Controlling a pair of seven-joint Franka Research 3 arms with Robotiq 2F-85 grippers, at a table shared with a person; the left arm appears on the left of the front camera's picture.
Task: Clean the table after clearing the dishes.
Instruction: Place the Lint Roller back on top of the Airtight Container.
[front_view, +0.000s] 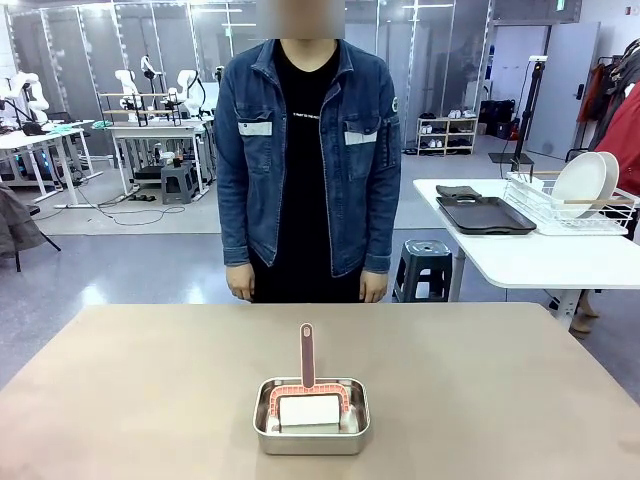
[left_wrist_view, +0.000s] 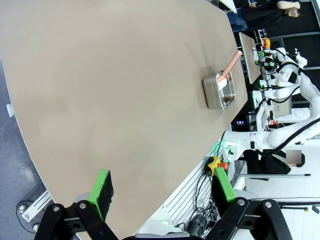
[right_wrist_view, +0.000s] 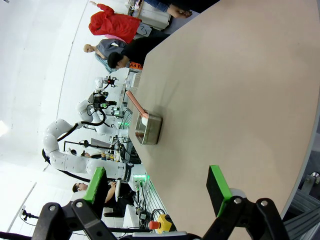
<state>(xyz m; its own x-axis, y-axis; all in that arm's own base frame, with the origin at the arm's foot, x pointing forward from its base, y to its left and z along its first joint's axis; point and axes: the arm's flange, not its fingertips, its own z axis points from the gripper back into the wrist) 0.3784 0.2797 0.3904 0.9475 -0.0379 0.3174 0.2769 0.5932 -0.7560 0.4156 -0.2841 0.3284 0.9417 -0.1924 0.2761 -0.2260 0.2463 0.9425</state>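
Tabletop (front_view: 150, 380) is seen filling lower frame; pan (front_view: 311, 416) with roller (front_view: 308, 400) at bottom centre. Left gripper (left_wrist_view: 162, 192) and right gripper (right_wrist_view: 157, 189) fingers are spread wide, empty, above tabletop edges, far from pan.

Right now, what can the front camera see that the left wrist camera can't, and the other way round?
The front view alone shows the person's hands hanging at their sides behind the table, plus plates in a wire rack on the white side table. The left wrist view alone shows the left claw, open, at the table's edge. Both show the table, the steel pan and the pink-handled roller standing in it.
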